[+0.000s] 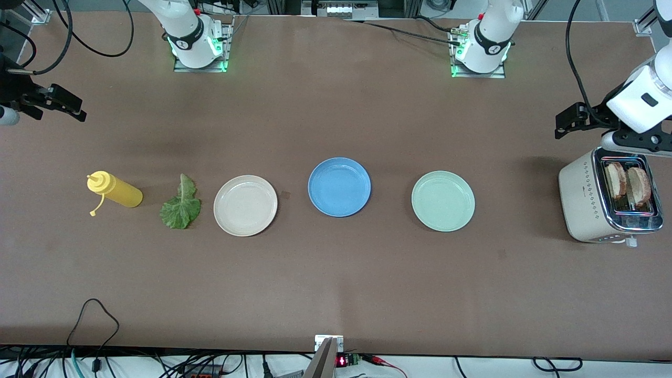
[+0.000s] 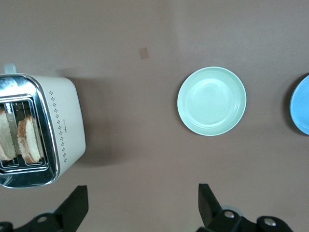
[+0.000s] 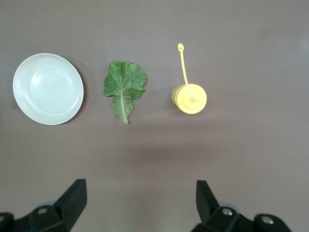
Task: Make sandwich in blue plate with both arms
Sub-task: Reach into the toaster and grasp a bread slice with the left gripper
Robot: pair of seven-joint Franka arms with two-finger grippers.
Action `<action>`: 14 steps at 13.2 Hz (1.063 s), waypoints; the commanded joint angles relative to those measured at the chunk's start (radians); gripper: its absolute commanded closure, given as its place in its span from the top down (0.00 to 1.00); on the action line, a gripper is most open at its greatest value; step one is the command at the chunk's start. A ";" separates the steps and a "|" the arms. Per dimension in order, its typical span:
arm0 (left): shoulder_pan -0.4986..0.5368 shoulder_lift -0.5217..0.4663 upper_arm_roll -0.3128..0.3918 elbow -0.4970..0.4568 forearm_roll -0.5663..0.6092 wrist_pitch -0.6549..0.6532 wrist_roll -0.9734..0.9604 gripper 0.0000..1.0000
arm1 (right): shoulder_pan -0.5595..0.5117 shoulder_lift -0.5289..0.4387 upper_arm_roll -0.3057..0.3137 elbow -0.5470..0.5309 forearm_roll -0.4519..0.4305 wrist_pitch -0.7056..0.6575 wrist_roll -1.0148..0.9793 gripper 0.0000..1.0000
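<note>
Toaster slots hide both bread slices' lower halves.

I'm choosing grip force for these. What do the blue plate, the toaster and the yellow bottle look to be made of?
Blue plate: probably matte plastic or melamine, going by its even colour and soft sheen.
Toaster: cream body, likely painted metal or plastic, with a mirror-bright, chrome-like top around the slots.
Yellow bottle: seemingly soft squeeze plastic, with a slightly glossy wall and a tethered cap.
</note>
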 commanded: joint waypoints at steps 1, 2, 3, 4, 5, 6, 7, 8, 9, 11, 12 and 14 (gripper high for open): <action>-0.008 0.027 0.002 0.017 0.016 -0.053 -0.006 1.00 | -0.003 -0.010 0.004 0.006 -0.011 -0.005 -0.013 1.00; -0.002 0.055 0.003 0.026 0.019 -0.055 -0.009 1.00 | -0.003 -0.010 0.004 0.006 -0.011 -0.005 -0.013 1.00; 0.000 0.082 0.009 0.033 0.044 -0.052 0.006 1.00 | -0.003 -0.009 0.004 0.006 -0.011 -0.005 -0.013 1.00; 0.002 0.090 0.005 0.034 0.164 -0.046 0.038 1.00 | -0.003 -0.009 0.004 0.006 -0.011 -0.005 -0.013 1.00; -0.001 0.104 0.003 0.027 0.271 -0.021 0.077 1.00 | -0.003 -0.009 0.004 0.006 -0.011 -0.005 -0.013 1.00; 0.003 0.119 0.003 0.018 0.329 0.032 0.118 1.00 | -0.003 -0.009 0.004 0.006 -0.011 -0.003 -0.011 1.00; 0.020 0.142 0.009 0.014 0.341 0.080 0.166 1.00 | -0.003 -0.009 0.004 0.006 -0.011 0.000 -0.011 1.00; 0.069 0.159 0.009 0.003 0.341 0.120 0.201 1.00 | -0.003 -0.009 0.004 0.004 -0.011 0.001 -0.011 1.00; 0.110 0.167 0.008 -0.035 0.341 0.179 0.221 1.00 | -0.003 -0.007 0.004 0.006 -0.011 0.003 -0.011 1.00; 0.185 0.165 0.005 -0.129 0.340 0.293 0.249 1.00 | -0.005 -0.006 0.004 0.006 -0.011 0.006 -0.013 1.00; 0.207 0.167 0.005 -0.172 0.337 0.342 0.249 0.98 | -0.005 -0.006 0.004 0.006 -0.013 0.006 -0.011 1.00; 0.253 0.168 0.005 -0.239 0.335 0.428 0.249 0.94 | -0.005 -0.004 0.004 0.006 -0.013 0.011 -0.011 1.00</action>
